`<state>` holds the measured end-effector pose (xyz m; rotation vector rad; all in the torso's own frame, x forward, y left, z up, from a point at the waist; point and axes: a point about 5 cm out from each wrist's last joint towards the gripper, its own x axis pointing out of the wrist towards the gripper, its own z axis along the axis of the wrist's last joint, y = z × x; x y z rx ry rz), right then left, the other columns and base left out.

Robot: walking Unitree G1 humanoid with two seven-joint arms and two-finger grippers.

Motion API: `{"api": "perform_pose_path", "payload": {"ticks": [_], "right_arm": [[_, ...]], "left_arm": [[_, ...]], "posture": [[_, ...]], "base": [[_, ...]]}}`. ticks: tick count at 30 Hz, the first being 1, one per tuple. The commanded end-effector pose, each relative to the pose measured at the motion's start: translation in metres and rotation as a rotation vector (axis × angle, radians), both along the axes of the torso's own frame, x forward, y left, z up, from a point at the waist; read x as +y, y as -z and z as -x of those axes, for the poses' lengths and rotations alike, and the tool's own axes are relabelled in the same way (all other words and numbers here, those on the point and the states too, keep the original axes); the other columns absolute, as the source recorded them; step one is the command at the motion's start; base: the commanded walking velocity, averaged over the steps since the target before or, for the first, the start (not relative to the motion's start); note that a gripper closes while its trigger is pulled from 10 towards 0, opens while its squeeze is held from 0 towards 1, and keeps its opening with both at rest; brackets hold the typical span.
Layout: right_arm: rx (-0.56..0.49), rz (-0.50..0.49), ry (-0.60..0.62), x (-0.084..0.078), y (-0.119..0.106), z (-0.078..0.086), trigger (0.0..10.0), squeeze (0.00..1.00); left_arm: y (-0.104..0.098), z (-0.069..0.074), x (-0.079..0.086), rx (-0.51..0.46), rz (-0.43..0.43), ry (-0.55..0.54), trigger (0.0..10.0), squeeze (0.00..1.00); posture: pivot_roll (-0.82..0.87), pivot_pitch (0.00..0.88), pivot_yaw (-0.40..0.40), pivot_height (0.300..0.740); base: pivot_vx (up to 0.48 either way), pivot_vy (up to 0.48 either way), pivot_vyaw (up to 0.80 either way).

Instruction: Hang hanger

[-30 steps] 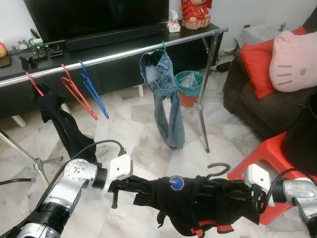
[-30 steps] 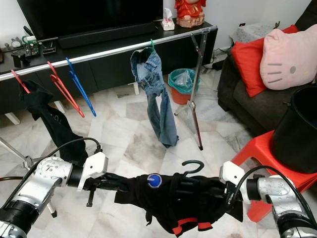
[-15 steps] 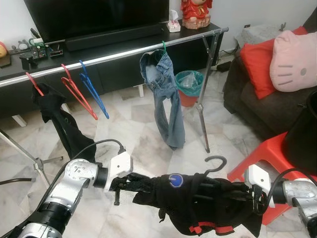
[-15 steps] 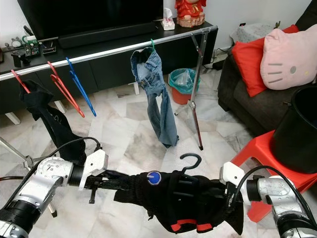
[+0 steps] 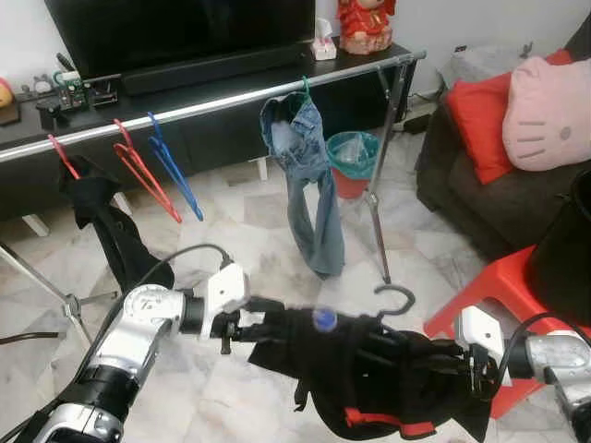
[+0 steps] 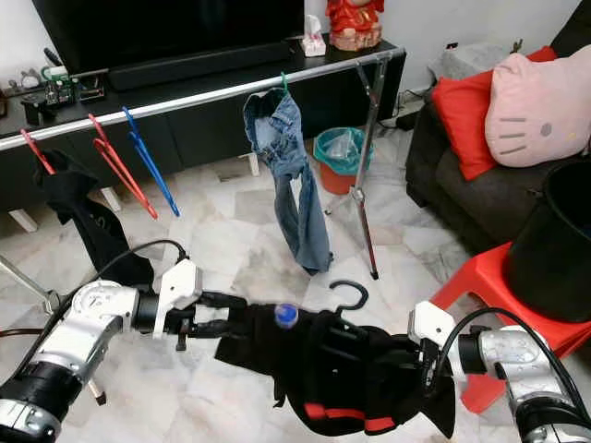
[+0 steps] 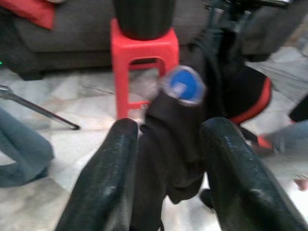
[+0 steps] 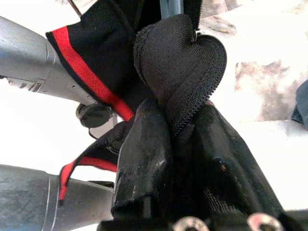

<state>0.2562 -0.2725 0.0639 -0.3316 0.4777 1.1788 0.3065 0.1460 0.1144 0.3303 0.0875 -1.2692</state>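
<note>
Garment (image 5: 369, 378) on hanger (image 5: 392, 300) was held (right jaws clamped on cloth); hanging not yet done.

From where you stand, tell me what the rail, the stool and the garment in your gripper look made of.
Rail: likely metal, a silvery tube with a bright sheen.
Stool: probably moulded plastic, glossy uniform red.
Garment, held by the right gripper: soft black fabric with red trim, draping limply.

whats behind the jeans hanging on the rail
Behind the jeans stands a green bin against the black tv cabinet. The bin's left edge and the cabinet front there are covered.
</note>
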Motion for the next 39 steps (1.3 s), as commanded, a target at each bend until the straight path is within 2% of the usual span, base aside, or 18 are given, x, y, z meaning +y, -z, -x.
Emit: {"api": "perform_pose_path", "payload": {"ticks": [1,6,7,9,13,19,20,22,25,29,32,33,34,35,37,39], "right_arm": [[-0.026,-0.032,-0.006,0.002,-0.004,-0.001,0.0,0.0],[-0.03,-0.031,-0.003,0.003,-0.004,-0.001,0.0,0.0],[-0.029,-0.031,-0.001,0.003,-0.003,-0.001,0.0,0.0],[-0.028,-0.023,0.018,0.004,0.001,-0.001,0.0,0.0],[-0.04,0.004,0.094,0.007,0.01,-0.001,0.0,0.0],[-0.014,-0.037,0.186,0.021,0.032,0.009,0.0,0.0],[-0.024,-0.067,0.232,0.025,0.037,0.011,0.0,0.0],[-0.037,-0.081,0.276,0.028,0.039,0.011,0.0,0.0],[-0.087,-0.093,0.415,0.031,0.044,0.006,0.0,0.0],[-0.118,-0.118,0.544,0.036,0.047,0.0,0.0,0.0],[-0.147,-0.085,0.624,0.042,0.05,-0.005,0.0,0.0],[-0.157,-0.096,0.65,0.044,0.049,-0.007,4.7,0.0],[-0.165,-0.108,0.672,0.047,0.049,-0.009,4.7,0.0],[-0.181,-0.12,0.688,0.051,0.048,-0.011,10.0,0.0],[-0.212,-0.13,0.721,0.056,0.045,-0.016,10.0,0.0],[-0.233,-0.142,0.809,0.059,0.042,-0.024,10.0,0.0]], "left_arm": [[-0.001,-0.008,0.007,-0.071,-0.02,-0.095,10.0,1.0],[-0.003,-0.018,0.012,-0.15,-0.031,-0.23,10.0,1.0],[-0.002,-0.021,0.015,-0.153,-0.037,-0.279,10.0,0.0],[0.002,-0.025,0.02,-0.171,-0.076,-0.353,10.0,0.0],[0.006,-0.027,0.023,-0.193,-0.055,-0.426,10.0,0.0],[0.011,-0.028,0.026,-0.23,-0.05,-0.527,10.0,0.0],[0.011,-0.03,0.03,-0.246,-0.044,-0.585,10.0,0.0],[0.01,-0.032,0.033,-0.262,-0.038,-0.636,10.0,0.0],[0.007,-0.035,0.042,-0.269,0.013,-0.759,10.0,0.0],[0.015,-0.031,0.046,-0.255,0.009,-0.804,10.0,0.0],[0.025,-0.025,0.044,-0.239,0.005,-0.808,10.0,0.0],[0.027,-0.024,0.044,-0.233,0.009,-0.823,10.0,0.0],[0.029,-0.023,0.045,-0.232,0.011,-0.839,10.0,0.0],[0.03,-0.022,0.045,-0.226,0.019,-0.851,10.0,0.0],[0.034,-0.02,0.044,-0.213,0.026,-0.867,10.0,0.0],[0.039,-0.018,0.044,-0.193,0.024,-0.882,10.0,0.0]], "posture": [[0.08,0.038,0.061,0.74],[0.08,0.039,0.06,0.74],[0.08,0.039,0.06,0.74],[0.07,0.04,0.059,0.74],[0.07,0.041,0.058,0.74],[0.08,0.041,0.056,0.74],[0.07,0.037,0.057,0.74],[0.07,0.037,0.057,0.74],[0.08,0.029,0.059,0.74],[0.07,0.022,0.064,0.74],[0.07,0.016,0.067,0.74],[0.07,0.013,0.069,0.74],[0.07,0.013,0.07,0.74],[0.07,0.013,0.071,0.74],[0.07,0.012,0.073,0.74],[0.07,0.013,0.074,0.74]], "base": [[0.0,0.0,0.0],[0.0,0.0,0.0],[0.0,0.0,0.0],[0.0,0.0,0.0],[0.0,0.0,0.0],[0.0,0.0,0.0],[0.0,0.0,0.0],[0.0,0.0,0.0],[0.0,0.0,0.0],[0.0,0.0,0.0],[0.0,0.0,0.0],[0.0,0.0,0.0],[0.0,0.0,0.0],[0.0,0.0,0.0],[0.0,0.0,0.0],[0.0,0.0,0.0]]}}
